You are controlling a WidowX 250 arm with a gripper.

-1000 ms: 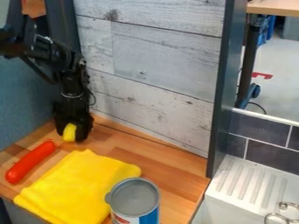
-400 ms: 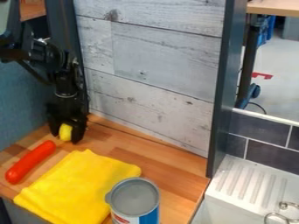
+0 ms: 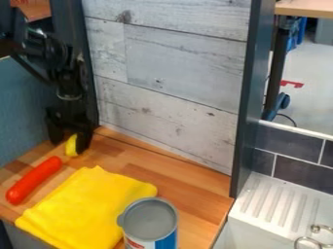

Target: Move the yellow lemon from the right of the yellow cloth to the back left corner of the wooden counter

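Hangs wide open at the gripper [image 3: 68,146], apparently clamped on nothing, with a small, rounded, bright yellow object [image 3: 71,145] partly hidden between its fingers.

A strip of bare table [image 3: 189,187] runs between the cloth [image 3: 88,206] and the plank wall [image 3: 169,73], giving the hand [image 3: 67,142] a low way toward the dark post [image 3: 250,112]. The wall bars the far side, the post the end. The can [image 3: 151,221] stands tall by the low cloth. The sausage [image 3: 34,180] and yellow thing [image 3: 71,145] block low passage near the blue wall [image 3: 25,109].
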